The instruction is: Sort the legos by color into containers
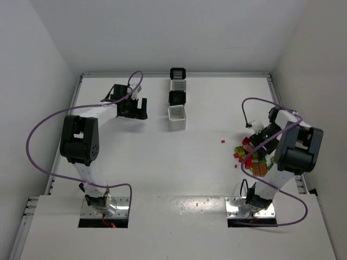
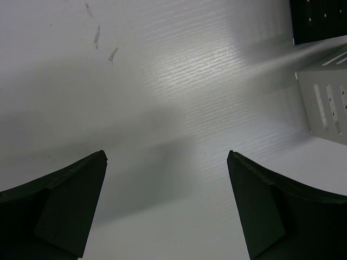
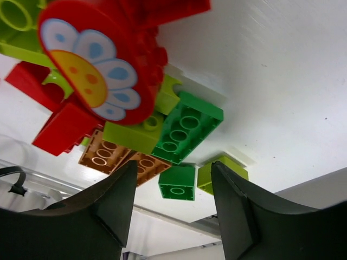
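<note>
The legos (image 1: 252,157) lie in a heap on the right side of the counter (image 1: 162,162), close to the right arm and well apart from the containers. The heap is a mix of red, dark green, light green and orange. From the right wrist, the biggest thing in it is a red round piece (image 3: 103,59) with a flower painted on it: white and blue petals around a yellow and orange middle. Just beside it sit a dark green brick (image 3: 190,127) with rings on its face and a light green brick (image 3: 135,135). An orange plate (image 3: 108,158) lies partly under them, and a little green brick (image 3: 177,183) is at the edge of the heap. One lone red lego (image 1: 223,141) lies to the left of the heap, apart from it. The right end effector (image 3: 173,165) hangs over the heap with its two fingers apart and nothing pinched between them. The containers (image 1: 177,97) stand in a row in the middle at the far side: black, white, black, white. The left end effector (image 1: 135,108) is to the left of that row, over the white counter, its fingers spread wide and holding nothing. From its wrist, a white container (image 2: 325,103) with slots in its side shows at the right. A purple cable (image 1: 38,135) loops along the left arm.
</note>
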